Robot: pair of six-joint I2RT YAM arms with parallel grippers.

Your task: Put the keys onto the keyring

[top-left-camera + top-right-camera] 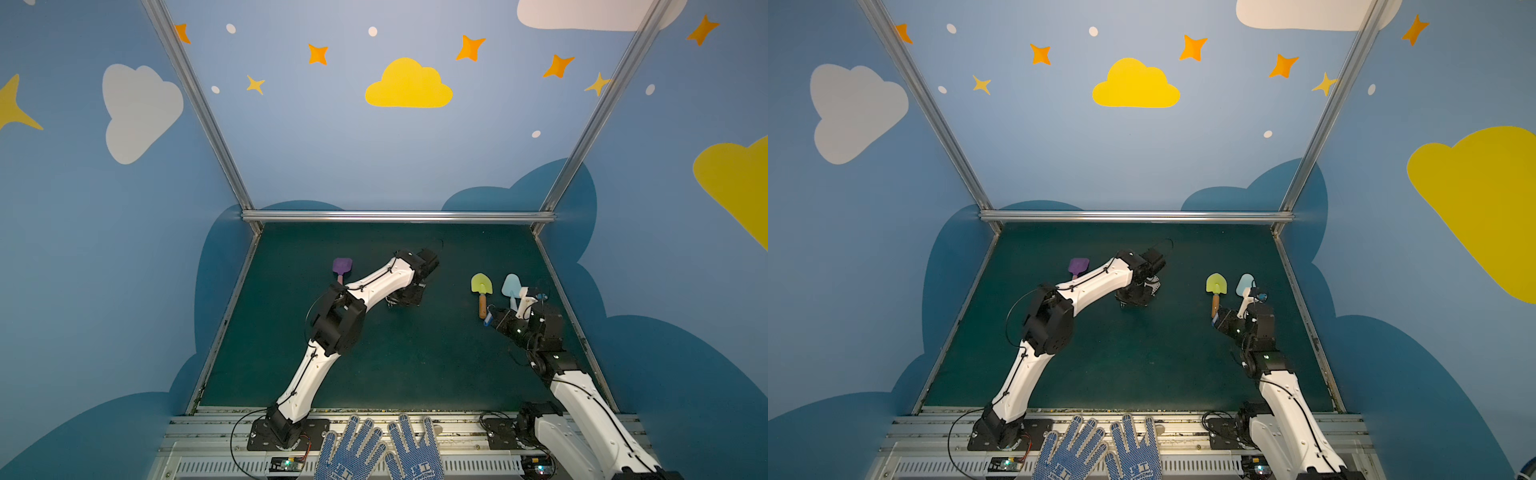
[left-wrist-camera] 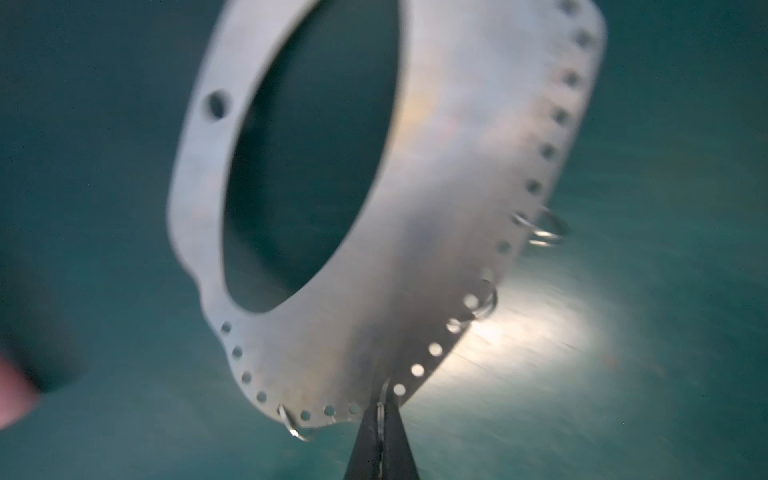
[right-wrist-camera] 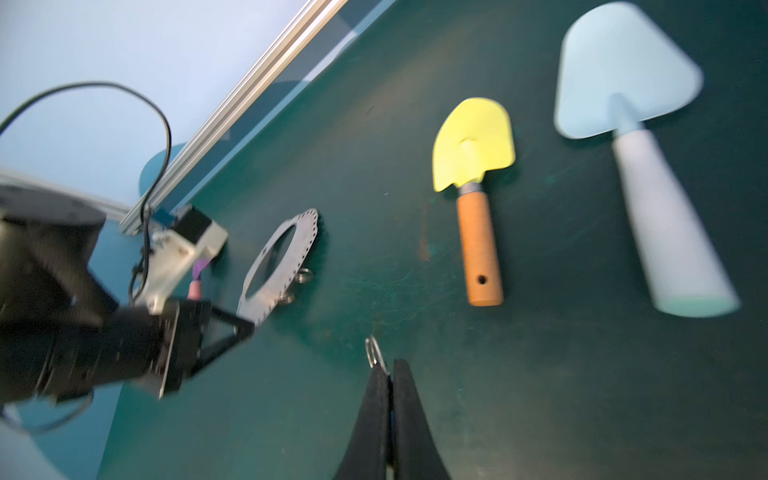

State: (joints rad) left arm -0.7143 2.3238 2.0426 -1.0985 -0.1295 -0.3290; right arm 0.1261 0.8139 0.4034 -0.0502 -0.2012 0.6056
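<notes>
The keyring [image 2: 436, 187], a flat grey oval metal band with small holes along its edge, stands tilted over the green mat. My left gripper [image 2: 380, 409] is shut on one of its small wire rings. The right wrist view shows the keyring [image 3: 286, 257] and my left gripper [image 3: 245, 328] at its lower edge. My right gripper [image 3: 388, 372] is shut on the keys. A wire ring [image 3: 372, 351] pokes out past the tips and a blue sliver shows between the jaws. In both top views the blue tag [image 1: 487, 321] [image 1: 1213, 322] sticks out of my right gripper [image 1: 492, 316] [image 1: 1219, 319].
A yellow-green toy shovel [image 1: 481, 286] and a light blue one [image 1: 510, 286] lie just beyond my right gripper. A purple shovel [image 1: 342, 266] lies behind the left arm. Blue dotted gloves [image 1: 374, 449] rest on the front rail. Metal frame bars border the mat.
</notes>
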